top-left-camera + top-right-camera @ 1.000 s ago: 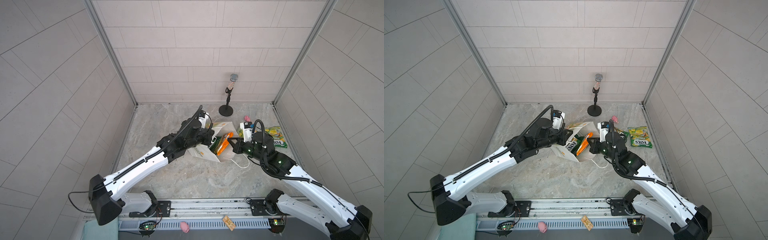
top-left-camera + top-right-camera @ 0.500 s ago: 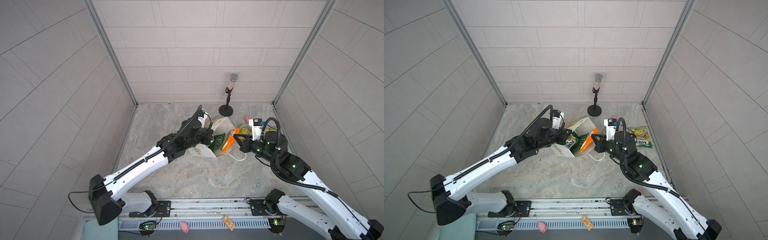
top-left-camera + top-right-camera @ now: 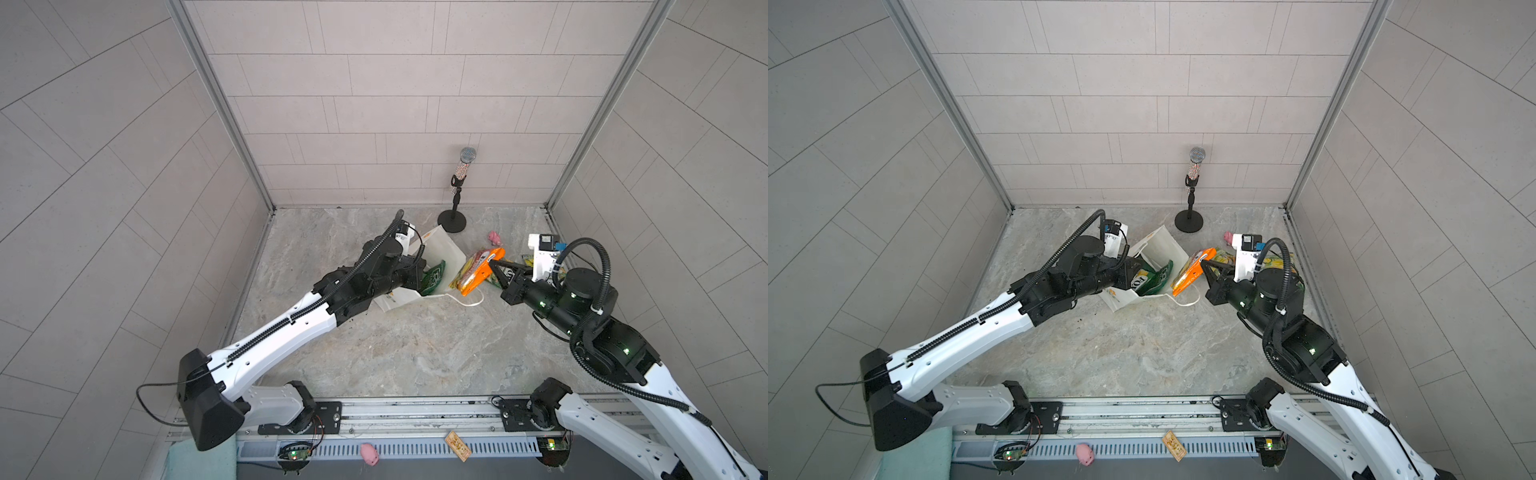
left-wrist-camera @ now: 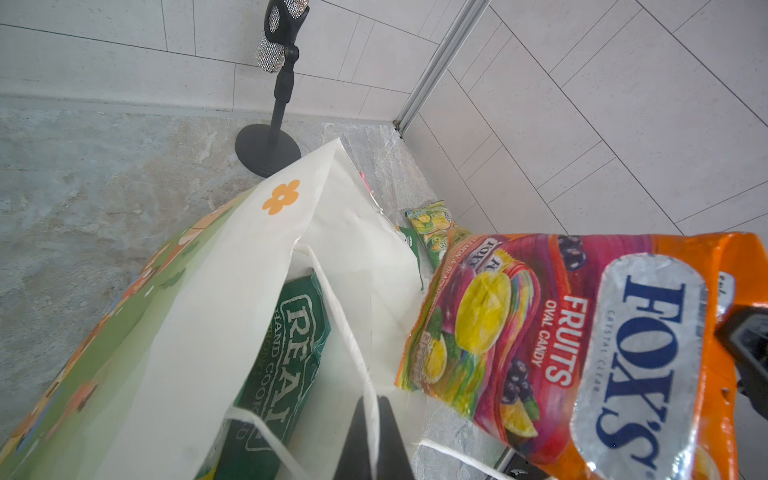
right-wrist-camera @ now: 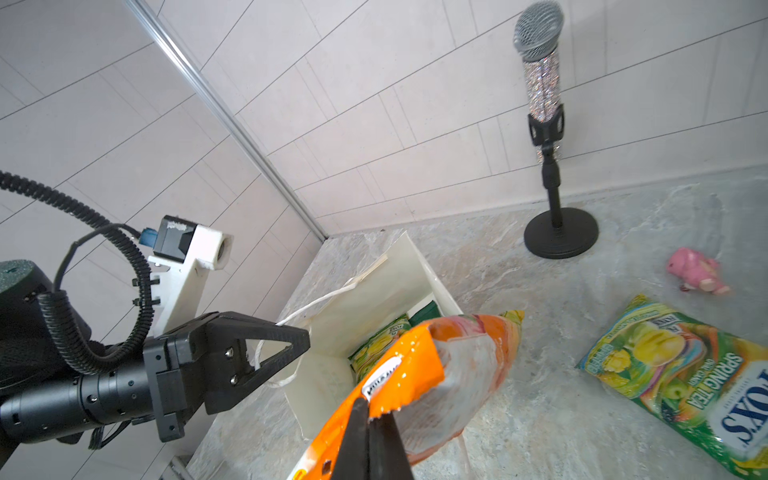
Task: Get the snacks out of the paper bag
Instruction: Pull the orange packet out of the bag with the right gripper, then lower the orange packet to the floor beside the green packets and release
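The white paper bag (image 3: 441, 252) (image 3: 1160, 249) lies tilted on the floor, its mouth towards the right arm. My left gripper (image 4: 377, 411) (image 3: 1133, 274) is shut on the bag's white cord handle at the rim. Inside the bag are the dark green REAL packet (image 4: 291, 345) (image 3: 434, 278) and a yellow-green FOX'S packet (image 5: 378, 343) (image 3: 1140, 279). My right gripper (image 5: 370, 415) (image 3: 492, 262) is shut on the top edge of the orange FOX'S packet (image 5: 457, 361) (image 3: 1192, 272), which hangs just outside the mouth. A yellow-green FOX'S packet (image 5: 681, 374) (image 4: 434, 226) lies on the floor to the right.
A microphone on a black round stand (image 3: 453, 220) (image 5: 544, 124) stands by the back wall, behind the bag. A small pink toy (image 5: 694, 270) (image 3: 494, 237) lies near the floor packet. The right wall is close behind the right arm. Another pink toy (image 3: 369, 453) sits on the front rail.
My right gripper has drawn the orange packet out of the bag's mouth and moved it right. The left gripper has kept its hold on the bag, which has turned a little.
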Available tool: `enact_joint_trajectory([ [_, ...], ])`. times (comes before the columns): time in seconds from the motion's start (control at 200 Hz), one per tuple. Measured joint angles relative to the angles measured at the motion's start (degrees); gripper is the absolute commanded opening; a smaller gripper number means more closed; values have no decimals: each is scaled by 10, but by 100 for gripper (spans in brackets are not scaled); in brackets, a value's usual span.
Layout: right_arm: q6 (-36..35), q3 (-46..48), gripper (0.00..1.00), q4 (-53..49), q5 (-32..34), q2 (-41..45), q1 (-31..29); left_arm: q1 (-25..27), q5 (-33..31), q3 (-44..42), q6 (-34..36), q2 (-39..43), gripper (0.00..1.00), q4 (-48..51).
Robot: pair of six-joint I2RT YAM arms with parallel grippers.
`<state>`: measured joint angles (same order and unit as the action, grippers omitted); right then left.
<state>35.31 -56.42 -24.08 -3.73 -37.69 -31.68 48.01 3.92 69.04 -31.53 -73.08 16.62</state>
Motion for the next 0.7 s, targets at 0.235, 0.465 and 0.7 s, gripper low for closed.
enact_joint_trajectory([
  [0.235,-11,-1,0,-43,93,32,2,0,5,0,0,0,0,0],
  [0.465,-19,0,0,-93,165,23,14,0,13,0,0,0,0,0],
  [0.7,-18,49,0,-104,138,1,89,0,14,0,0,0,0,0],
])
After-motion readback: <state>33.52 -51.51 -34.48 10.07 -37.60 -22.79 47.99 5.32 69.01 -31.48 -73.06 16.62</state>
